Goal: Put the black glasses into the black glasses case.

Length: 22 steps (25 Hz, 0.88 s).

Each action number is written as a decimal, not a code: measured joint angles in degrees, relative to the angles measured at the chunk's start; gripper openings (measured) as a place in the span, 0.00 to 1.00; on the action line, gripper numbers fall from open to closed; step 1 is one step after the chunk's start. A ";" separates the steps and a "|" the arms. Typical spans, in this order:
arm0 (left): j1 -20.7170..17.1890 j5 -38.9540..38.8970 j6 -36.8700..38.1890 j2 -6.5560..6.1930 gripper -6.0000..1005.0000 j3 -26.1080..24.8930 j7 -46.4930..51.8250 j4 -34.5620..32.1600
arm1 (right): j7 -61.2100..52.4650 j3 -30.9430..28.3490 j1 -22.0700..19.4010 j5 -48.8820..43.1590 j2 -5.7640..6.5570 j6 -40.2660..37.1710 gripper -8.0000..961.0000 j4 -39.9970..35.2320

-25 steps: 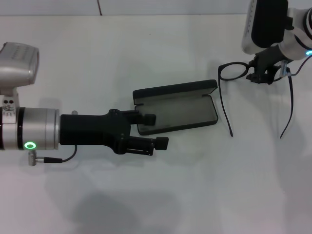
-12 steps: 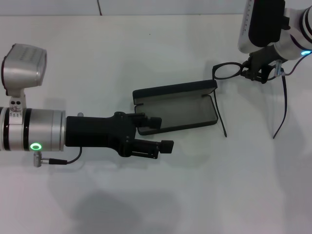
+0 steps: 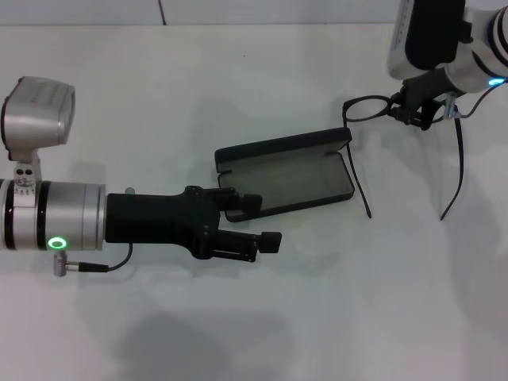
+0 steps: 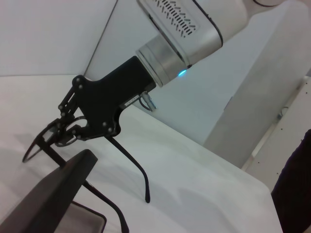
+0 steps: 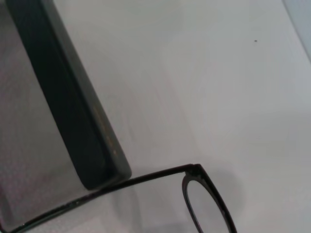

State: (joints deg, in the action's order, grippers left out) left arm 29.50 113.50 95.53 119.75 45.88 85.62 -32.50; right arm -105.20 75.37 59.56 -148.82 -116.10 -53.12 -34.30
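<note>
The black glasses case (image 3: pixel 287 175) lies open on the white table, grey lining up, lid raised at its far side. My right gripper (image 3: pixel 414 108) is shut on the black glasses (image 3: pixel 364 109) at the frame's middle and holds them above the table, just beyond the case's right end. Both temple arms hang down toward the table. The left wrist view shows the right gripper (image 4: pixel 72 134), the glasses (image 4: pixel 129 162) and the case lid (image 4: pixel 54 194). The right wrist view shows the case lid (image 5: pixel 73 102) and the glasses (image 5: pixel 206 196). My left gripper (image 3: pixel 258 220) is open at the case's front left corner.
The white table (image 3: pixel 333 317) stretches on all sides of the case. My left arm (image 3: pixel 71 218) lies across the left part of the table. A white wall panel (image 4: pixel 252 107) stands behind the right arm.
My right gripper has carried the glasses left and a little farther back, so they hang nearer the case's right end. My left gripper has shifted slightly right along the case's front corner.
</note>
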 joint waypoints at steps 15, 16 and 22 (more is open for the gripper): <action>0.54 0.12 0.10 -0.13 0.89 0.00 -0.01 -0.22 | -2.65 -3.62 -9.19 0.81 0.50 -4.62 0.14 -15.33; 0.54 0.11 0.16 -0.14 0.89 0.00 -0.01 -0.25 | -2.71 -4.20 -10.20 0.77 0.51 -5.21 0.14 -16.90; 0.64 0.02 0.39 -0.13 0.89 0.00 -0.01 -0.29 | -4.22 -5.55 -14.29 0.73 0.50 -7.12 0.12 -23.61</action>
State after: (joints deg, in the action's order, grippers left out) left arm 30.14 113.52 95.92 119.62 45.88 85.61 -32.79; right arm -109.41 69.82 45.27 -148.08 -115.60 -60.25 -57.92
